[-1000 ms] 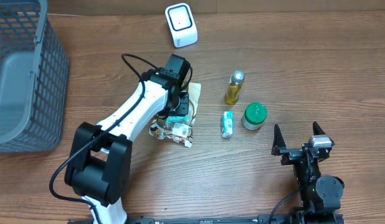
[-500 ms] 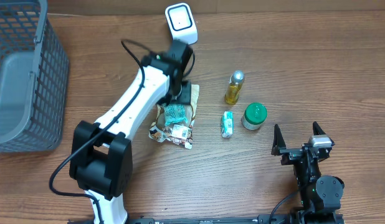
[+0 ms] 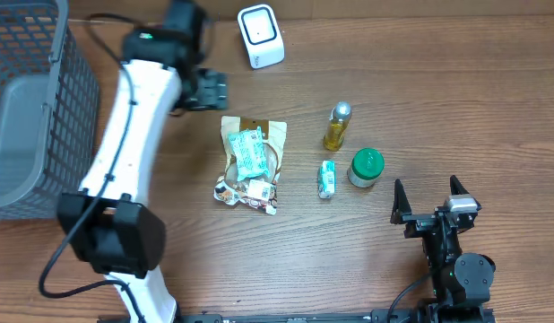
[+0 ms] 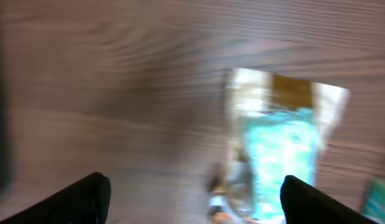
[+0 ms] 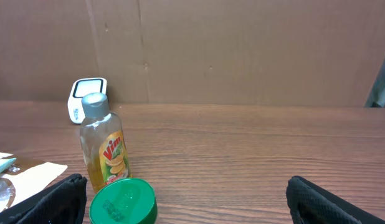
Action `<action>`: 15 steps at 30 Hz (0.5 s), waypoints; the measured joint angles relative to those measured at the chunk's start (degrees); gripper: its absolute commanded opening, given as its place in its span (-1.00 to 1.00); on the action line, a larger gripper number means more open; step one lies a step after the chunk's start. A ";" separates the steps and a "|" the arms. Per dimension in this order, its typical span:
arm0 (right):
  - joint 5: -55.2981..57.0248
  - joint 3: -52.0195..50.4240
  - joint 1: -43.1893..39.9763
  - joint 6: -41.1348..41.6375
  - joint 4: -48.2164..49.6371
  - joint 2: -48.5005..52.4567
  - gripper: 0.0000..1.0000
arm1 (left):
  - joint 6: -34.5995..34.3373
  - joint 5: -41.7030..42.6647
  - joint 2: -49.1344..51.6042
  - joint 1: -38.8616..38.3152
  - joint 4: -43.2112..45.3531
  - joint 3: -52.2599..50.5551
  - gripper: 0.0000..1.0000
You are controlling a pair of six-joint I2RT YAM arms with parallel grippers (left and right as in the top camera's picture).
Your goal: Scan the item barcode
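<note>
Left gripper (image 3: 212, 90): spread wide, empty, left of white box-shaped scanner (image 3: 261, 36). Tan crinkled snack pouch with teal packet on top, flat on table (image 3: 438, 90), robot-side of scanner. Pinch pouch by an edge, lift, turn barcode toward scanner; barcode side possibly underneath, wrist view too blurred to confirm.

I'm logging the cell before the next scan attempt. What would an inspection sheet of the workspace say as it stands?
Surface: wooden table, no spills seen.
Job's things: white scanner upright at the far edge; snack pouch lying flat, unheld.
Clutter: Vim bottle, green-lidded jar, small green packet, grey basket.
Pincers: left pincer open, empty; right pincer open, empty.
Cables: black cable looping beside the left arm's base.
Surroundings: cardboard wall behind the table.
</note>
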 measured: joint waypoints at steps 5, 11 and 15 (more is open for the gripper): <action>0.00 0.00 0.00 -0.02 -0.04 0.00 1.00 | 3.19 -1.46 0.00 9.11 -1.27 0.00 0.85; -0.02 0.00 0.00 0.00 -0.02 0.00 1.00 | 7.45 -2.19 0.00 13.97 -0.22 0.00 1.00; 0.00 0.00 0.00 0.00 0.00 0.00 1.00 | 8.92 -2.29 0.00 14.56 0.00 0.00 0.99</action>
